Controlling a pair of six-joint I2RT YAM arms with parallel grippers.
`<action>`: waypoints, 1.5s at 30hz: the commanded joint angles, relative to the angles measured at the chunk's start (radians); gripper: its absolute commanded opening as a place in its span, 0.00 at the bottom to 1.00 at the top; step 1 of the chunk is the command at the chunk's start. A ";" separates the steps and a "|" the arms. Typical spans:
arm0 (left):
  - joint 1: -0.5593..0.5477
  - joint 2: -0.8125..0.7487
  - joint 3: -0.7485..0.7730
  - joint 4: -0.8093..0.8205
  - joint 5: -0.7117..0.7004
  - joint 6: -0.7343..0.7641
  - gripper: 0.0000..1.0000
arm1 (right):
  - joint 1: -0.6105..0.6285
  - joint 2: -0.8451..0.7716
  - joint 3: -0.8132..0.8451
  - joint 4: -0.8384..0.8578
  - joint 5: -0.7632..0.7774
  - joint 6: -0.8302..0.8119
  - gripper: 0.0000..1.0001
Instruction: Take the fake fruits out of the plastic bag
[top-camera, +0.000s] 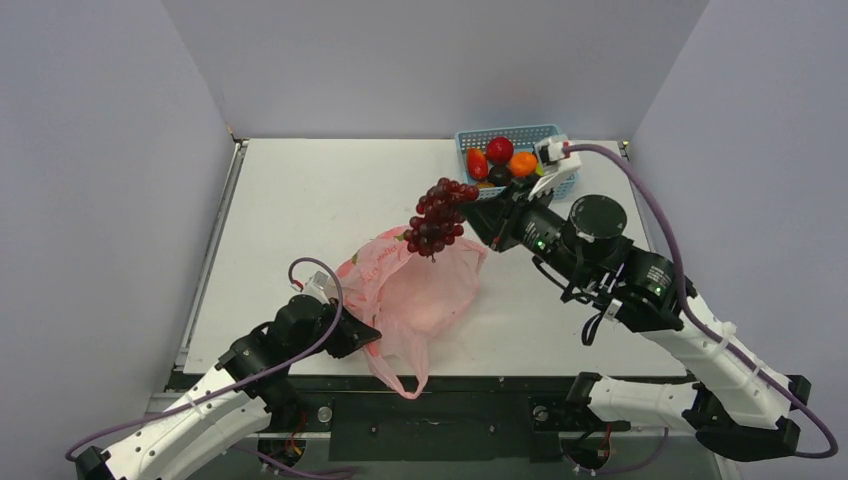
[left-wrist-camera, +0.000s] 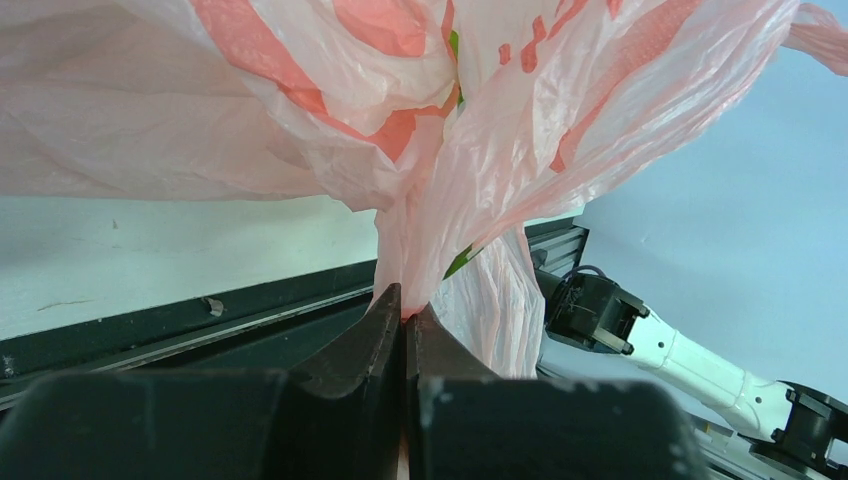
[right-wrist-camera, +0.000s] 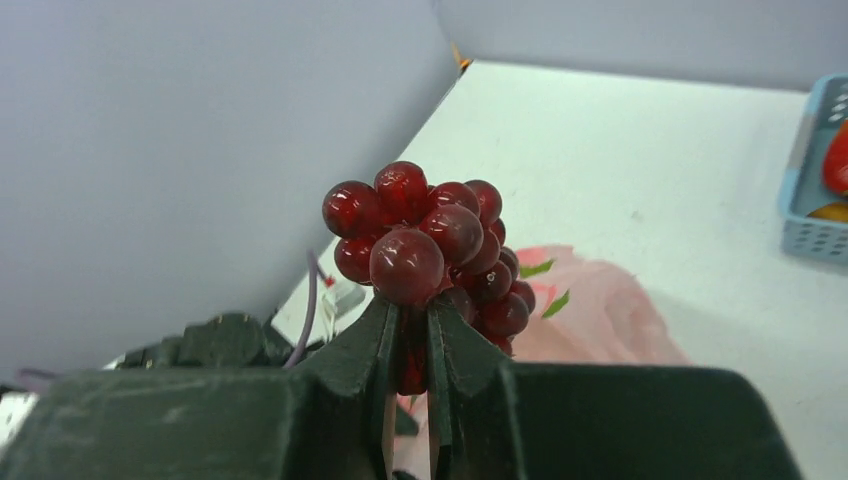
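Grape bunch (top-camera: 438, 217), dark red, hangs in the air above the pink plastic bag (top-camera: 425, 285). The fingers of my right gripper (right-wrist-camera: 408, 312) are drawn narrow and pinched on the upper end of the cluster. My left gripper (left-wrist-camera: 405, 308) is closed tight on a gathered fold of the bag by the near edge of the table (top-camera: 300, 200), pinning it there, and one loop handle droops over the front.

By my reckoning the grapes are out of the bag but not yet set down. The light blue basket (top-camera: 545, 131) in the far right corner holds a round red fruit (top-camera: 500, 149), an orange fruit (top-camera: 522, 163) and a dark fruit (top-camera: 499, 175). Whether any of them came from the bag I cannot tell. The crumpled film hides what the bag holds. Green flecks show in my left wrist view, but I cannot tell print from fruit. I judge the job partly done, with the grapes to put down and the bag to check.

The table is white and matte with a few faint scuffs, and a black rail (left-wrist-camera: 200, 315) runs along its near edge. Plain pale lilac-grey walls (top-camera: 100, 150) close it in on three sides.
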 joint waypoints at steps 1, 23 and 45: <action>-0.004 -0.013 0.000 0.017 0.016 -0.012 0.00 | -0.109 0.067 0.133 0.027 0.045 -0.047 0.00; -0.004 0.074 0.078 -0.032 -0.011 0.008 0.00 | -0.693 0.608 0.242 0.323 -0.023 -0.147 0.00; -0.004 0.048 0.042 -0.100 -0.002 -0.073 0.00 | -0.763 0.987 0.323 0.385 -0.130 -0.067 0.00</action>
